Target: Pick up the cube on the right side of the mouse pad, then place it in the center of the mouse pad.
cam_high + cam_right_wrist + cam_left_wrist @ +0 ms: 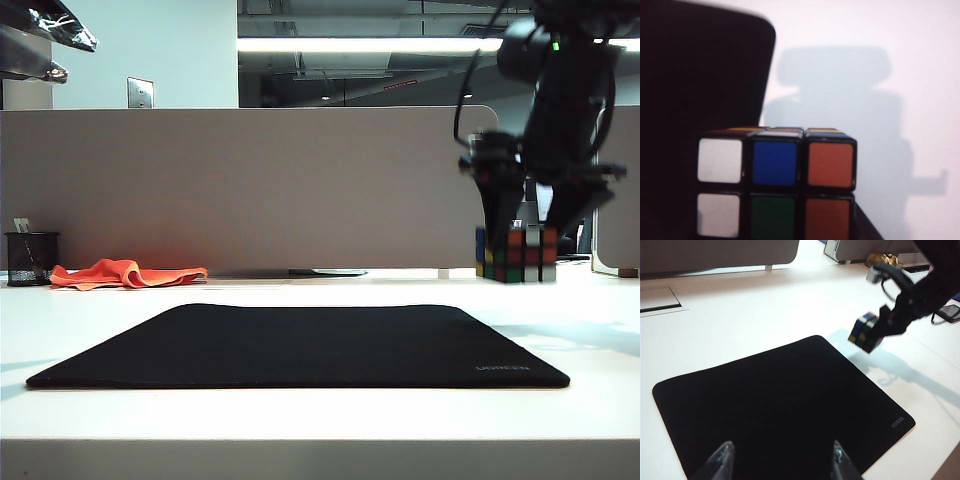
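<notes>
Aloft: cube (pixel 866 332) clamped between right gripper (pixel 525 235) fingers, right of mouse pad (pixel 300 345). Left gripper (pixel 780 462) fingers apart, empty, above pad's near edge.

R end effector (pixel 520 225) clamped, raised; L end effector (pixel 780 460) open.

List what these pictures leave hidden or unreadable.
- Right gripper fingertips: exterior view, behind the cube; right wrist view shows little of them.
- Left gripper: left wrist view, cut by frame edge.
- Pen cup contents: too small.
</notes>
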You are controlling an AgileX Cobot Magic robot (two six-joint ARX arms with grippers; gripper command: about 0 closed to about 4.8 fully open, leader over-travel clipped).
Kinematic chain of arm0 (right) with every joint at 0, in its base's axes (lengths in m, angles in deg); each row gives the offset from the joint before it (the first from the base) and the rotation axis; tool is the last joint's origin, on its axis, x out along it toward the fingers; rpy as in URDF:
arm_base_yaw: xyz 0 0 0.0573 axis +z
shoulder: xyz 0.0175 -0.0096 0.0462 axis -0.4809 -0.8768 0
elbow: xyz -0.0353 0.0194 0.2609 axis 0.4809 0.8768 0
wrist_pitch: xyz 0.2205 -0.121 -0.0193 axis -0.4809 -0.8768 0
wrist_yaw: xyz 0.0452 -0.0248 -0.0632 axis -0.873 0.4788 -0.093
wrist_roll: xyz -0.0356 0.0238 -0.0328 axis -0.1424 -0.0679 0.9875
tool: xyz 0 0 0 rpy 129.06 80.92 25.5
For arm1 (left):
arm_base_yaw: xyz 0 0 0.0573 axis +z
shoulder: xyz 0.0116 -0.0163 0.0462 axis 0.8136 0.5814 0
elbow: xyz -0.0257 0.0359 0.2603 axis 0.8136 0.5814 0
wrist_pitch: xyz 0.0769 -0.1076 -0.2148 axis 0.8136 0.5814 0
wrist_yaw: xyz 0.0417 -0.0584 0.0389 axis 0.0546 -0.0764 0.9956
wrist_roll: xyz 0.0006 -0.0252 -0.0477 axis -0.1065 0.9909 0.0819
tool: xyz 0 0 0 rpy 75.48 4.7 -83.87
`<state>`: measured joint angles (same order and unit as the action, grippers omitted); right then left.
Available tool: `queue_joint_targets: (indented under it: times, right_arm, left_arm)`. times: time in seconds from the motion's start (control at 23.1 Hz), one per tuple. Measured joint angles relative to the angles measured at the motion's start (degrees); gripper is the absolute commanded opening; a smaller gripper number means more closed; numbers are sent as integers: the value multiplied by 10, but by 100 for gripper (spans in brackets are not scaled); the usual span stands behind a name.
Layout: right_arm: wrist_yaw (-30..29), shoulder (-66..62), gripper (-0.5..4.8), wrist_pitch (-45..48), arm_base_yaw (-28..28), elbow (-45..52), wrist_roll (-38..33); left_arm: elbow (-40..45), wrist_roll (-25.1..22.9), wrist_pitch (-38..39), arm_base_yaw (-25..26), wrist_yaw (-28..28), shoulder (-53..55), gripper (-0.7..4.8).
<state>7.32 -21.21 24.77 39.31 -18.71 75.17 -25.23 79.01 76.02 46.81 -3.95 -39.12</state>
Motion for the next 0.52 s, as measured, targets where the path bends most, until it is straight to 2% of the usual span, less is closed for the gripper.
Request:
queue_joint_targets:
  times: [0.09, 0.26, 0.52]
  right_arm:
    - [-3, 0, 241, -35, 3, -48, 0]
    - [-69, 0, 241, -97, 14, -131, 0]
    - [-170, 10, 241, -102, 57, -197, 0]
  left_arm:
    - [0, 0, 0, 0, 0, 0, 246]
    - [0, 0, 0, 0, 0, 0, 246]
    - [0, -1, 0, 0, -12, 0, 246]
